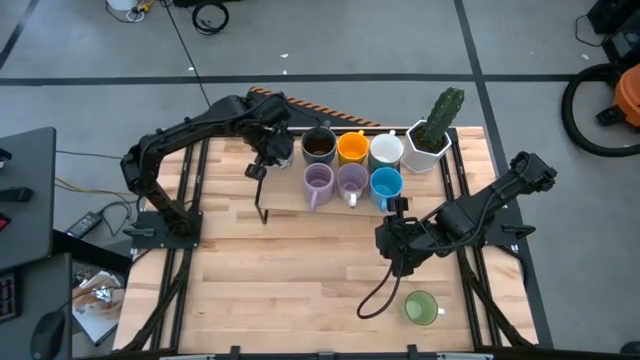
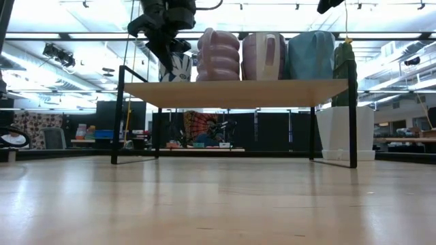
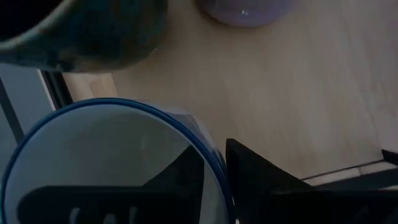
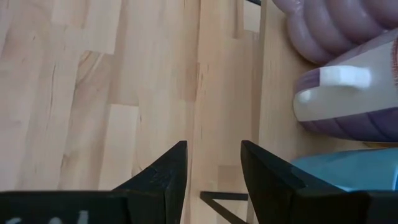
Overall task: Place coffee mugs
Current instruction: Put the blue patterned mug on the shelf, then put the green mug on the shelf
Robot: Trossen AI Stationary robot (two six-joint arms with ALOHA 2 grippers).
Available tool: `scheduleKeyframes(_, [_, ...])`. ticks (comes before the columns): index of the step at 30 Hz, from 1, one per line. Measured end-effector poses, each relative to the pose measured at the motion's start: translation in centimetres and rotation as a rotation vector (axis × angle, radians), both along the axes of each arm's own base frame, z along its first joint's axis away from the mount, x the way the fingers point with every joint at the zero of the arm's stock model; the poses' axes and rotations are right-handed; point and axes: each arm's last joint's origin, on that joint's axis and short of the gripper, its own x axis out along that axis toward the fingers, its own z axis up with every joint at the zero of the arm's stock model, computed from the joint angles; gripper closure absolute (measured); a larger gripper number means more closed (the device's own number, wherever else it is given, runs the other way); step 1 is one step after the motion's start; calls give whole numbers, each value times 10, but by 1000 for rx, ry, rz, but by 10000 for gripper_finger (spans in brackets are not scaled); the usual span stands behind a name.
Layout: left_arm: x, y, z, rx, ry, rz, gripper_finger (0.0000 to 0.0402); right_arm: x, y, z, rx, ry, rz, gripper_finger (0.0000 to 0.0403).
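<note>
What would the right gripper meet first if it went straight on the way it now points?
Probably the bare tabletop, beside the shelf edge; the right gripper points past the lavender mug and blue mug. Depth is unclear.

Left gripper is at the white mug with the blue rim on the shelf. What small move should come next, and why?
Probably open the left gripper wider and lift away: its fingers straddle the white mug's rim, and the mug appears set on the shelf beside the dark mug.

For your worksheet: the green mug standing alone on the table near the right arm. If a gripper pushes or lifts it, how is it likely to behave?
The green mug looks glazed, so probably rigid and somewhat slippery. It stands upright, mouth up, so a low push should slide it rather than tip it.
</note>
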Motion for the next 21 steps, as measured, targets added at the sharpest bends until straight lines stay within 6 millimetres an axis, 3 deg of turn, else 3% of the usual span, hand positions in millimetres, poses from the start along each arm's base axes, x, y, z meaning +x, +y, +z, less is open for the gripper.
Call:
scheduleKeyframes(8, [4,-4,1,-4,-18,7,325,0,0,0,-2,1,2,247])
scheduleKeyframes(18, [6,-7,2,21,-20,25,256,0,0,0,-8,3,10,247])
scheduleKeyframes(21, [7,-8,10,28,-48,43,247,-1,-1,1,-10,2,16,247])
